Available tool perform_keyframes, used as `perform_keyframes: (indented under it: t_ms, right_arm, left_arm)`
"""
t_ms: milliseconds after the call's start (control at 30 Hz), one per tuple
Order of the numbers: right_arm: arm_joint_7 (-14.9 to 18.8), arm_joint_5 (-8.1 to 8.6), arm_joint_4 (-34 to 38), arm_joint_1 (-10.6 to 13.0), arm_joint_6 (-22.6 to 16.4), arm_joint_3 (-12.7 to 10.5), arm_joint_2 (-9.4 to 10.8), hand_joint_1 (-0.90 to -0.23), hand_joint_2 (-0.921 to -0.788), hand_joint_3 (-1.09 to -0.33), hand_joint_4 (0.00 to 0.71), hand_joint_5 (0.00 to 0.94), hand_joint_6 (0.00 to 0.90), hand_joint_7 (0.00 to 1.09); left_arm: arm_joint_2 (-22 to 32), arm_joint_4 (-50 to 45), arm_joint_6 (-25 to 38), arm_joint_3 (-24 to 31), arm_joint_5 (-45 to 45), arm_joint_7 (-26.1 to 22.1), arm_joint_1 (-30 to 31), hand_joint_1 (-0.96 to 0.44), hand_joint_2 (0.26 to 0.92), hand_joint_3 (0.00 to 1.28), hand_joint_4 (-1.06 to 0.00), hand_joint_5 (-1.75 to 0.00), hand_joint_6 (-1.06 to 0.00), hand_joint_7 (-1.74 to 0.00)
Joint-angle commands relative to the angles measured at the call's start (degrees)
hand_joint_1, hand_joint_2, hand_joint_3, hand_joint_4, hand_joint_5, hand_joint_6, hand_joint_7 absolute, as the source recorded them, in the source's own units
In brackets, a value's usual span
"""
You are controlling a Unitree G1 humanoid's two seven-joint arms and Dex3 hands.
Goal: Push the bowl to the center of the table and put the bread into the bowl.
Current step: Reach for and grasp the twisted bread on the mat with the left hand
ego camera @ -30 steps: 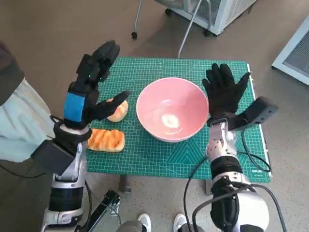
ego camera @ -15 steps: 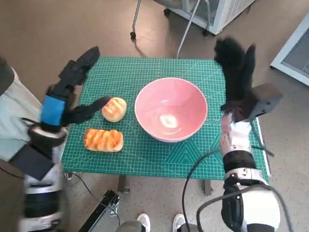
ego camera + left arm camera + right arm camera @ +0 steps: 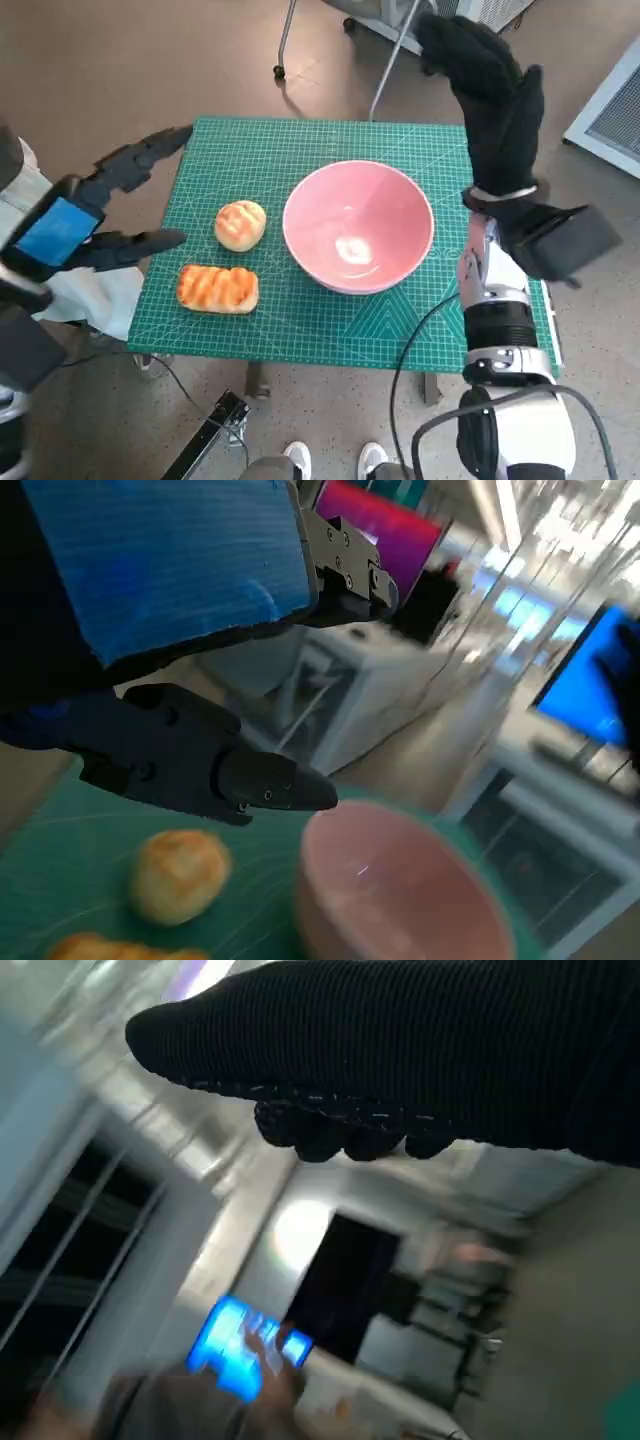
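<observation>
A green gridded cutting mat (image 3: 300, 320) covers the top of the small table, its white ruled lines running out to the edges. Beneath and around it lies a brown floor (image 3: 120, 70). A thin metal chair leg with a small black caster (image 3: 278, 72) stands on the floor beyond the table's far edge. A white slatted cabinet (image 3: 455, 25) sits at the far side, and another white slatted unit (image 3: 615, 105) at the far right. A pair of white shoes (image 3: 335, 462) shows at the near edge. In the right wrist view a blurred glowing blue screen (image 3: 245, 1345) appears in the background.
</observation>
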Motion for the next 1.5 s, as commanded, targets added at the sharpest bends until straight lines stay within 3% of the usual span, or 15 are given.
perform_keyframes:
  t_ms: [33,300,567,1200,1500]
  right_arm:
    - [1.22,0.65,-2.82,3.0,0.9,1.62,0.42,-0.674,-0.921,-0.777,0.277,0.013,0.001,0.83]
    - [0.85,0.14,-4.82,3.99,1.34,3.05,0.07,-0.669,-0.921,-0.782,0.273,0.012,-0.001,0.82]
    - [0.09,-0.25,-5.46,4.4,1.69,3.51,-0.13,-0.67,-0.921,-0.791,0.266,0.008,-0.001,0.8]
    - [0.23,1.06,-6.09,4.7,3.19,3.25,-0.25,-0.663,-0.921,-0.791,0.26,0.005,-0.001,0.8]
    - [0.74,1.75,-6.66,5.05,3.48,3.31,-0.18,-0.658,-0.921,-0.788,0.26,0.005,-0.001,0.8]
  left_arm:
    - [3.71,-3.74,4.85,-1.14,0.92,-3.74,1.14,-0.33,0.838,0.0,-0.19,0.0,-0.3,-0.04]
    - [7.79,-8.03,12.07,-4.84,3.25,-9.48,2.25,-0.12,0.816,0.0,-0.17,0.0,-0.3,-0.03]
    - [9.07,-8.37,14.09,-10.15,7.64,-12.13,2.23,-0.04,0.815,0.0,-0.17,0.0,-0.31,-0.02]
    - [4.66,-0.47,13.13,-22.71,18.41,-12.1,-0.31,-0.15,0.818,0.0,-0.23,-0.02,-0.35,-0.03]
    - [1.08,7.0,9.26,-26.31,22.74,-9.13,-1.75,-0.18,0.826,0.0,-0.28,-0.03,-0.37,-0.03]
